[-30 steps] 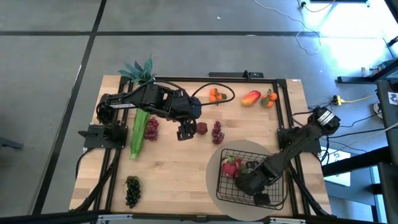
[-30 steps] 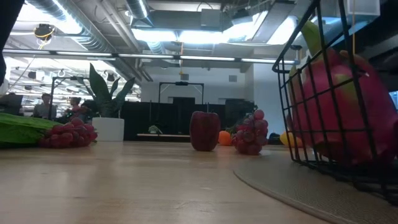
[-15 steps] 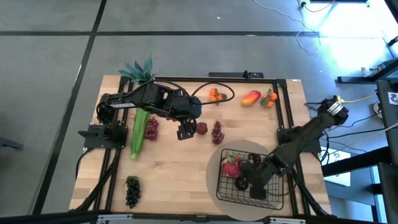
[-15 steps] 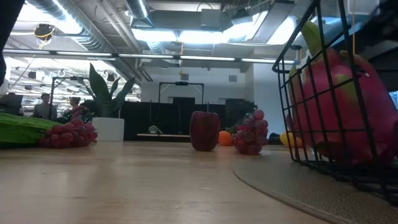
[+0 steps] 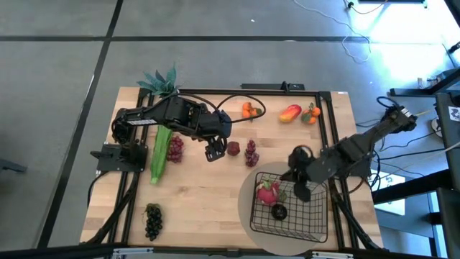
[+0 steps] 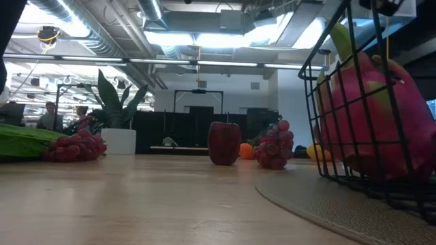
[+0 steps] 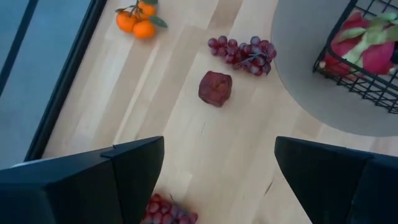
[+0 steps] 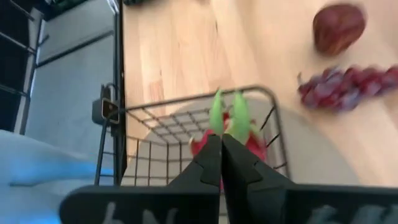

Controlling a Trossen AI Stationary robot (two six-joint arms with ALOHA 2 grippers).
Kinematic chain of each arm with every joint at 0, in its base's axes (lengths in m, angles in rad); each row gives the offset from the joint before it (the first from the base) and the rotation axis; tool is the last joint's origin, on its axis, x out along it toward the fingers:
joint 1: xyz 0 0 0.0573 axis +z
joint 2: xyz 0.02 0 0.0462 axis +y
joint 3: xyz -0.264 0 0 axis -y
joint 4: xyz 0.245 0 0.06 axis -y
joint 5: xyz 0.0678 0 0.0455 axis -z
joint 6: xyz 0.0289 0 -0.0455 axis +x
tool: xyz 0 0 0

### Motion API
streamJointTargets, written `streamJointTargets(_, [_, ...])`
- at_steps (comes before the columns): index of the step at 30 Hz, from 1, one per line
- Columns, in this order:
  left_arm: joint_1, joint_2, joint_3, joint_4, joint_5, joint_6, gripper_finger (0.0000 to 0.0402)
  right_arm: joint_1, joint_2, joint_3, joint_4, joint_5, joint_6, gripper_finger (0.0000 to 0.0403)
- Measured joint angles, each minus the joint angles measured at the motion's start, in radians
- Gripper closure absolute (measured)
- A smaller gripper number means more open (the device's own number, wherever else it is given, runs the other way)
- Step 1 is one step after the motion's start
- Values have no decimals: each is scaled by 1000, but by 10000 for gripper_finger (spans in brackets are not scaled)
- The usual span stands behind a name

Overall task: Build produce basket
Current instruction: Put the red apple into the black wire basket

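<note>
Between the left gripper's (image 5: 213, 152) 2 widely spread, empty fingers (image 7: 118, 180), the wrist view shows a dark red fruit (image 7: 215, 88) on bare wood; in the overhead view the gripper hangs just beside that fruit, at the table's middle.

Right gripper (image 5: 302, 188): fingers pressed together, nothing held, raised over the far edge of the basket (image 5: 316, 230).

Basket: black wire mesh, rectangular, on a round grey mat (image 5: 248, 188) at the near right of the table (image 5: 201, 208). Long axis cannot be told with confidence.

Contents: 1 pink dragon fruit (image 5: 267, 192) in the basket's far-left corner, green tips pointing toward the far edge; 1 small dark round item (image 5: 279, 211) beside it, kind not discernible.

Loose produce:
- 1 reddish grape bunch (image 5: 251, 153), right of the dark red fruit, long axis running far to near.
- 1 reddish grape bunch (image 5: 175, 148), touching the green leafy stalk (image 5: 159, 152); the stalk's long axis runs far to near along the left side.
- 1 dark grape bunch (image 5: 152, 220), near left corner, long axis far to near.
- Tangerines (image 5: 249, 109), far centre.
- 1 red-yellow mango (image 5: 290, 113), far right, tilted, beside more tangerines (image 5: 310, 114).

Spiky plant (image 5: 159, 79): far left corner.
</note>
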Motion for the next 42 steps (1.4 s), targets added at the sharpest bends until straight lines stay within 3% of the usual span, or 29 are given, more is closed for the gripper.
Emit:
streamJointTargets(8, [31, 8, -88, 17, 5, 56, 106, -103, -116, 0, -8, -10, -180, 403])
streamJointTargets(13, [49, 9, -195, 74, 8, 33, 106, -167, -161, 1, -115, -34, -252, 403])
streamJointTargets(19, [100, 10, -337, 249, 202, 203, 106, -259, -181, 1, -226, -34, -330, 403])
streamJointTargets(22, [119, 10, -403, 357, 244, 294, 106, -302, -181, 1, -232, -34, -362, 403])
streamJointTargets(42, [230, 9, -730, 735, 246, 476, 106, -512, -181, 1, -232, -31, -373, 403])
